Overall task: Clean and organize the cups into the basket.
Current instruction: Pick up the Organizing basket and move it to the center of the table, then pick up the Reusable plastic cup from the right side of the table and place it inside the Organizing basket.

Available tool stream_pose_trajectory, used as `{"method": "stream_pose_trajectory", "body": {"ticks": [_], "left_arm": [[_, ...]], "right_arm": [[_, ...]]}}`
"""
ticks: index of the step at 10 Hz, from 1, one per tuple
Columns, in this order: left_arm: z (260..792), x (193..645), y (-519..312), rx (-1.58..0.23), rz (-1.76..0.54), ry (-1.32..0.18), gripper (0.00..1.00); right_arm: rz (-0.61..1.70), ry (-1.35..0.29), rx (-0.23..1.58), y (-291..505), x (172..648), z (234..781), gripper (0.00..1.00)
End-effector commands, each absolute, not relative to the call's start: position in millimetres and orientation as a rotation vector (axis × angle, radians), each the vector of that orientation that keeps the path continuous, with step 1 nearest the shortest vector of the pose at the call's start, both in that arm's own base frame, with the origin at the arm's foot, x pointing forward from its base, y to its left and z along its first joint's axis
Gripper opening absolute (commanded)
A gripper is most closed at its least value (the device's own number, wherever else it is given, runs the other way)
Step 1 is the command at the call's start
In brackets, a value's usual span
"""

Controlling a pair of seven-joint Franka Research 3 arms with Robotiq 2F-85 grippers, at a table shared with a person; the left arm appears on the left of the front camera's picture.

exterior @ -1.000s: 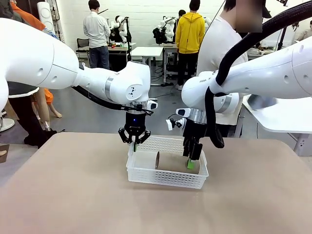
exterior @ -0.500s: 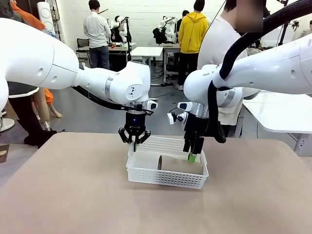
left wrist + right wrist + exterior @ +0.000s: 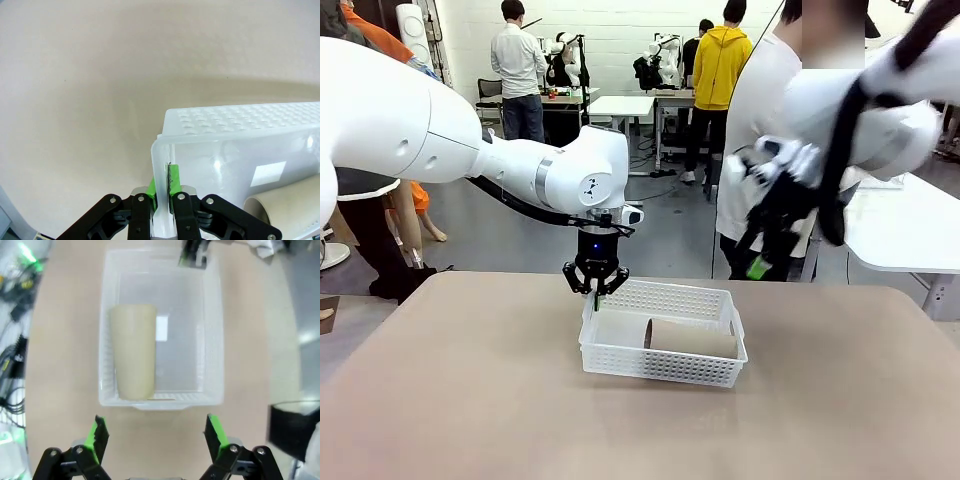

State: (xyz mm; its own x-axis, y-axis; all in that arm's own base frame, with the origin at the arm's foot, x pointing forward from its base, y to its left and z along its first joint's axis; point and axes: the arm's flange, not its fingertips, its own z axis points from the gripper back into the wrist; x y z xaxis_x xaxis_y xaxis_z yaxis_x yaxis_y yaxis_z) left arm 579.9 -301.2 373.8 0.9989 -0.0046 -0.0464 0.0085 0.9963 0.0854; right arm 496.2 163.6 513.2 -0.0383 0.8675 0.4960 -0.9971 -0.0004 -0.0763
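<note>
Left hand (image 3: 597, 288) pinches thin rim of basket (image 3: 665, 368) near its left corner (wall caught between green pads). Tan cup (image 3: 692, 338) lies on its side inside basket, right of that hand. Right hand (image 3: 758, 262) hangs high, fingers spread, holding nothing. Basket sits on surface (image 3: 470, 400) below it.

Bright even light; rt arm (image 3: 865, 125) motion-blurred.

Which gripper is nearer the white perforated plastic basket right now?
Left. The left gripper is shut on the rim of the white perforated plastic basket at its left end. The right gripper hangs open, high above the basket's far right side.
</note>
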Motion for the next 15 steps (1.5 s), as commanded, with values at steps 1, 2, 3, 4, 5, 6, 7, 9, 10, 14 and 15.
{"method": "stream_pose_trajectory", "body": {"ticks": [1,2,3,4,5,6,7,9,10,14,15], "left_arm": [[374.6,579.5,-300.6,0.084,-0.006,0.044,0.03],[374.6,579.5,-300.6,0.084,-0.006,0.044,0.03],[374.6,579.5,-300.6,0.084,-0.006,0.044,0.03],[374.6,579.5,-300.6,0.084,-0.006,0.044,0.03],[374.6,579.5,-300.6,0.084,-0.006,0.044,0.03],[374.6,579.5,-300.6,0.084,-0.006,0.044,0.03],[374.6,579.5,-300.6,0.084,-0.006,0.044,0.03],[374.6,579.5,-300.6,0.084,-0.006,0.044,0.03],[374.6,579.5,-300.6,0.084,-0.006,0.044,0.03],[374.6,579.5,-300.6,0.084,-0.006,0.044,0.03],[374.6,579.5,-300.6,0.084,-0.006,0.044,0.03]], "right_arm": [[1.511,-0.727,0.472,76.2,458.0,511.8,1.00],[1.449,-0.851,0.545,27.7,451.8,512.1,1.00],[1.362,-0.963,0.614,-23.9,448.6,506.5,1.00],[1.261,-1.063,0.694,-77.7,446.3,492.1,1.00],[1.224,-1.123,0.743,-116.6,441.9,477.8,1.00],[1.217,-1.165,0.766,-148.7,434.4,463.6,1.00],[1.173,-1.201,0.785,-176.7,425.3,448.8,1.00],[1.127,-1.238,0.814,-217.1,404.2,416.8,1.00],[1.113,-1.253,0.812,-226.2,395.7,405.4,1.00],[1.116,-1.252,0.846,-225.7,392.6,388.7,1.00],[1.076,-1.223,0.836,-234.7,383.6,384.7,1.00]]}}
